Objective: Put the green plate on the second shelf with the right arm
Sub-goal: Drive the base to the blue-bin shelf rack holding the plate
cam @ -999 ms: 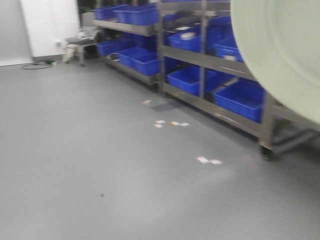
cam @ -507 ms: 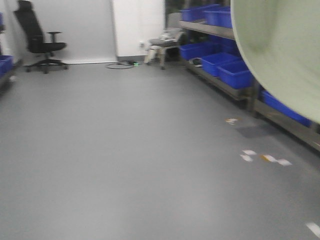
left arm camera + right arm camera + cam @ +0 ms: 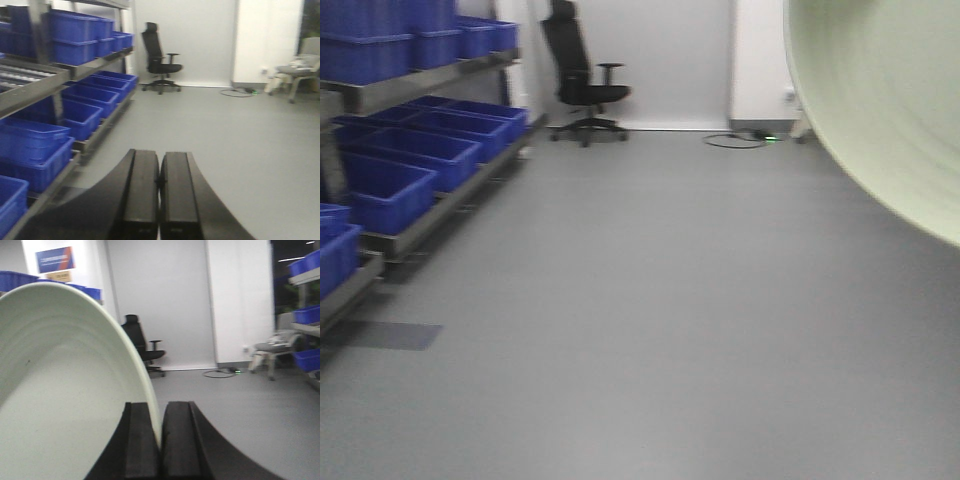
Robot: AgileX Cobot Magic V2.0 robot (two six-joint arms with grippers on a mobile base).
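The green plate [image 3: 890, 100] fills the upper right corner of the front view, held up on edge in the air. In the right wrist view the plate [image 3: 65, 390] stands on edge to the left, and my right gripper [image 3: 160, 412] is shut on its rim, one finger on each face. My left gripper [image 3: 159, 160] is shut and empty, held above the grey floor beside a shelf rack [image 3: 35, 85]. The rack's shelves hold blue bins.
A metal rack with blue bins [image 3: 400, 170] runs along the left side. A black office chair [image 3: 582, 80] stands by the far wall, with a cable [image 3: 735, 140] on the floor. A small grey chair [image 3: 297, 72] stands at the far right. Open grey floor [image 3: 650, 300] lies ahead.
The view has swung left: the right-hand racks slid out of frame, the chair moved to centre, and a left-hand rack came into view. The plate stays fixed in the upper right.
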